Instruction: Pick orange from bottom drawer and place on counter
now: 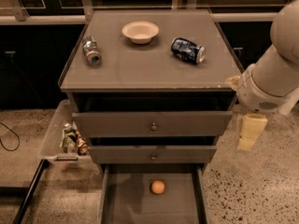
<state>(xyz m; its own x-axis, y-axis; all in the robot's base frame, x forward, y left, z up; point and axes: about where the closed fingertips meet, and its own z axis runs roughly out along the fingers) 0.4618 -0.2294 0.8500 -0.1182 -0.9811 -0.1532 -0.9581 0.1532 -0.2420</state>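
The orange [158, 186] lies in the open bottom drawer [126, 204], near the middle of its back part. The counter [140, 64] is the flat grey-brown top of the cabinet. My arm [273, 78] comes in from the right, beside the cabinet's right front corner. My gripper [251, 130], a cream-coloured piece below the white wrist, hangs to the right of the cabinet at the height of the two upper drawers. It is above and to the right of the orange and holds nothing I can see.
On the counter lie a cream bowl [140, 31], a silver can [91, 51] on its side at the left and a dark blue can [188, 50] on its side at the right. The two upper drawers [152, 124] stand slightly open. A clear bin [60, 139] with small items stands on the floor at the cabinet's left.
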